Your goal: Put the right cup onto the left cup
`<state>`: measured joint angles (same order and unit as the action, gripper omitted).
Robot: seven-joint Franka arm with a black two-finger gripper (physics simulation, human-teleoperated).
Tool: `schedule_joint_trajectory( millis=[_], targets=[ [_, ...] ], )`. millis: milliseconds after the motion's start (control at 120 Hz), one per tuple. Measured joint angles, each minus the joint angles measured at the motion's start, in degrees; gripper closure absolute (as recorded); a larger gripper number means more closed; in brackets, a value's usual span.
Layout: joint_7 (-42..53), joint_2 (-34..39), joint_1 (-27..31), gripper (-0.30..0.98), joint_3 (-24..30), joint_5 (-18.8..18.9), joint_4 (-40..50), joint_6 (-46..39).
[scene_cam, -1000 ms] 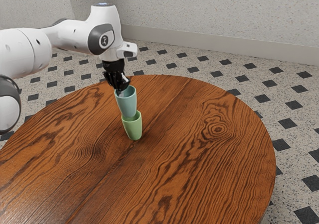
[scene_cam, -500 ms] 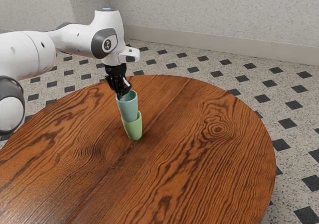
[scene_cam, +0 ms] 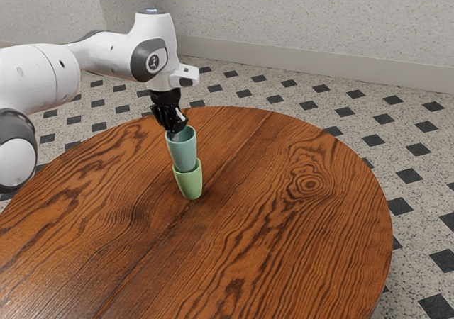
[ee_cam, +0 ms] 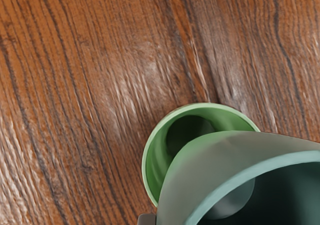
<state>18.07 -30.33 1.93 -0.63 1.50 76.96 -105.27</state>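
The gripper (scene_cam: 173, 130) has its fingertips at the rim of the teal cup (scene_cam: 182, 151), pinching its wall. This cup hangs roughly upright over the green cup (scene_cam: 189, 183), which stands on the table. In the exterior view the teal cup's base overlaps the green rim; whether they touch, I cannot tell. In the wrist view the teal cup (ee_cam: 215, 165) covers part of the green cup (ee_cam: 159, 160), off to one side of its centre, with part of the green interior visible. A bit of the gripper's dark finger (ee_cam: 147, 219) shows beside the teal wall.
Both cups are over a round wooden table (scene_cam: 284, 241) with a dark grain knot towards the exterior view's right. Beyond its curved edge lies a speckled floor (scene_cam: 397, 149) with dark squares, and a pale wall (scene_cam: 305, 21) stands behind.
Over the last second my hand and the teal cup have shifted slightly towards the exterior view's right. They came down, then rose a little. The green cup has stayed in place.
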Motion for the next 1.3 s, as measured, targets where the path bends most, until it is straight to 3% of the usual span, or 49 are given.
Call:
schedule_joint_trajectory(
  millis=[242, 450, 658, 808, 1017, 1300],
  targets=[
    [0.10, -0.47, 0.26, 0.78, -0.01, 0.00, -0.02, -0.19],
    [0.37, -0.65, 0.27, 0.34, 0.02, -0.56, 0.24, -0.14],
    [0.58, -0.04, 0.25, 0.13, 0.01, -0.63, 0.29, -0.11],
    [0.66, 5.06, -0.62, 0.06, 0.01, -0.40, 3.52, 0.15],
    [-0.06, 22.46, -4.46, 0.02, 0.00, -0.75, 19.19, 1.54],
    [-3.69, 28.37, -8.79, 0.01, -0.16, -0.27, 23.09, 7.27]
  ],
)
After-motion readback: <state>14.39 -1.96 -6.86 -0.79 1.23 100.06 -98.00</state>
